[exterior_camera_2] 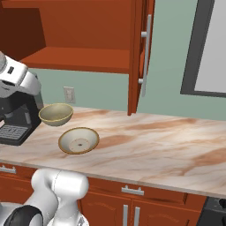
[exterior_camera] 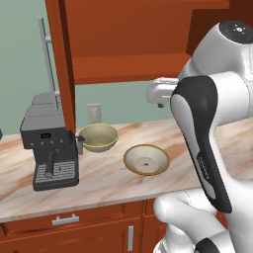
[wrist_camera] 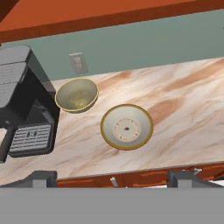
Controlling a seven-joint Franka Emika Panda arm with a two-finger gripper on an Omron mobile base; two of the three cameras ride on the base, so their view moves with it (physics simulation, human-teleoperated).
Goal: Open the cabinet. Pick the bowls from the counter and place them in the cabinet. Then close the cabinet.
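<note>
The cabinet (exterior_camera: 128, 64) (exterior_camera_2: 75, 59) stands open above the counter (exterior_camera: 99, 183) (exterior_camera_2: 154, 141) (wrist_camera: 183, 109), its doors (exterior_camera: 62, 59) (exterior_camera_2: 139, 53) swung out and its shelf bare. On the counter sit two tan bowls. The deep bowl (exterior_camera: 99, 137) (exterior_camera_2: 56, 114) (wrist_camera: 77, 94) is by the wall. The shallow bowl (exterior_camera: 146, 159) (exterior_camera_2: 79, 140) (wrist_camera: 127, 127) lies in front of it, to the right. My gripper (wrist_camera: 113, 178) is open and empty. It hovers high above the counter's front edge and looks down on both bowls.
A black and grey coffee machine (exterior_camera: 49, 143) (exterior_camera_2: 15, 119) (wrist_camera: 22, 100) stands just left of the deep bowl. A wall outlet (exterior_camera: 94, 112) (exterior_camera_2: 69, 94) is behind the bowls. Red-brown drawers (exterior_camera: 64, 220) run under the counter. A dark-framed window (exterior_camera_2: 194, 48) is at the far right.
</note>
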